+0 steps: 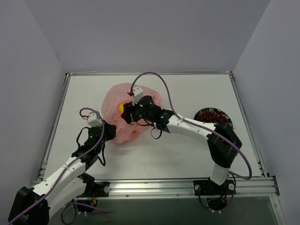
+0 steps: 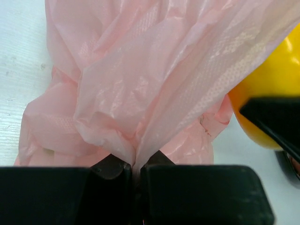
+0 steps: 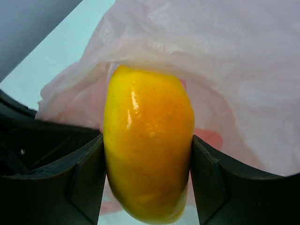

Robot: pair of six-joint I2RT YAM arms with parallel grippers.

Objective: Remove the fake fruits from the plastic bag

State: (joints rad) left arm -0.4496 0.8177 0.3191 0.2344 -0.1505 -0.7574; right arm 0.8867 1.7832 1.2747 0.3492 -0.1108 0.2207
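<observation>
The pink plastic bag [image 1: 123,101] lies crumpled near the table's middle. My left gripper [image 1: 108,131] is shut on a pinched fold of the bag [image 2: 131,108] at its near left edge. My right gripper [image 1: 127,115] is shut on a yellow fruit [image 3: 147,145], both fingers pressed against its sides at the bag's mouth; the fruit also shows in the top view [image 1: 120,107] and at the right of the left wrist view [image 2: 274,89]. A reddish shape [image 3: 208,138] shows through the bag. A dark red bunch of fruit lies on the plate [image 1: 206,112] at the right.
The round dark-rimmed plate sits by the table's right edge, partly behind my right arm. Grey walls enclose the table on three sides. A metal rail [image 1: 154,187] runs along the near edge.
</observation>
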